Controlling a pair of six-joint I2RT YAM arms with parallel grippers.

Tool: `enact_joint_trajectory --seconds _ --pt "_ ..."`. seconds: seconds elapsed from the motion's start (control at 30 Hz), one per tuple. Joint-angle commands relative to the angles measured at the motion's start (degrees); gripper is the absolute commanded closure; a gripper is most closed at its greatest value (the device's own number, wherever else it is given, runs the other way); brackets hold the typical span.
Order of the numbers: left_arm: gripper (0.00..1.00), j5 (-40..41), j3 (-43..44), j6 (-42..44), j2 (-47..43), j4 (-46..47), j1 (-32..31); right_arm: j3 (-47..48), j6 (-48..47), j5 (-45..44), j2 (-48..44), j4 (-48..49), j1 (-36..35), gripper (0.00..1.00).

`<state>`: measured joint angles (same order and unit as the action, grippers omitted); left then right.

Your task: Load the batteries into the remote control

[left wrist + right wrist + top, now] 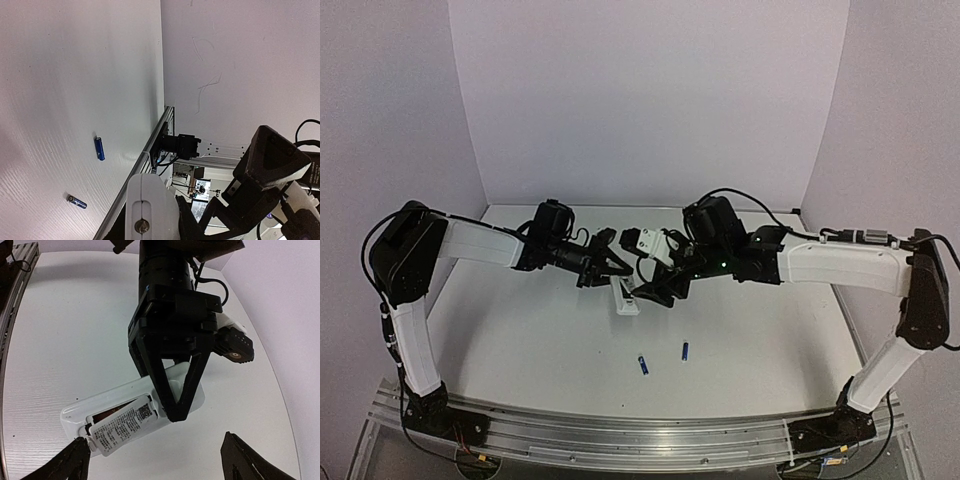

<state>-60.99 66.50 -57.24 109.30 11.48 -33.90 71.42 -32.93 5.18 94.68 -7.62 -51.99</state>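
The white remote control [107, 405] is tilted off the table with its back facing up, and my left gripper [175, 407] is shut on one end of it. Its label-printed back cover [122, 426] sits askew, showing a dark gap of the battery bay. My right gripper [155, 465] is open, its fingertips [67, 465] spread on either side just short of the remote's cover end. In the top view the left gripper [608, 267] and right gripper [658, 288] meet at the remote control [626, 299]. Two blue batteries [642, 365] [685, 351] lie apart on the table nearer the arm bases, also in the left wrist view as batteries [99, 148] [77, 201].
The white table [520, 330] is walled by pale panels at the back and sides. An aluminium rail [640, 440] carrying both arm bases runs along the near edge.
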Motion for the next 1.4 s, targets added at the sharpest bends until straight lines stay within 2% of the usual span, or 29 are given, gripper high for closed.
enact_joint_trajectory --seconds 0.0,0.13,0.33,0.53,0.67,0.8,0.9,1.1,1.23,1.37 --pt "1.00 -2.04 -0.36 1.95 -0.27 0.58 0.73 1.69 5.08 2.84 -4.41 -3.21 0.53 0.12" --pt "1.00 -2.20 -0.34 1.18 0.01 3.26 1.10 0.58 5.68 8.66 -5.33 -4.99 0.50 0.11" --pt "1.00 -4.42 -0.70 -3.34 1.59 11.25 1.19 3.30 10.61 10.44 -3.44 -4.96 0.49 0.11" --pt "1.00 -3.07 -0.30 -0.84 2.07 9.00 1.60 4.66 15.28 6.70 -2.81 -4.98 0.47 0.11" --pt "1.00 -0.48 0.23 3.63 1.45 3.57 2.06 4.57 18.33 3.54 -2.90 -4.94 0.61 0.11" --pt "1.00 5.69 1.28 10.45 0.52 -5.56 2.17 4.06 21.89 -0.75 -2.95 -5.03 1.10 0.11" --pt "1.00 10.71 0.43 13.57 -0.43 -8.45 2.17 2.71 26.48 -3.40 -3.29 -5.11 2.83 0.10" --pt "1.00 13.65 -1.94 15.85 -0.41 -8.62 2.17 -1.66 41.63 -3.34 -4.51 -5.21 10.85 0.10" --pt "1.00 13.82 -3.73 16.55 0.47 -6.99 2.12 -5.07 48.61 -5.17 -5.15 -5.46 14.41 0.10" --pt "1.00 13.67 -4.72 17.69 2.57 -6.61 2.08 -8.14 51.78 -6.65 -5.29 -5.44 15.99 0.10"
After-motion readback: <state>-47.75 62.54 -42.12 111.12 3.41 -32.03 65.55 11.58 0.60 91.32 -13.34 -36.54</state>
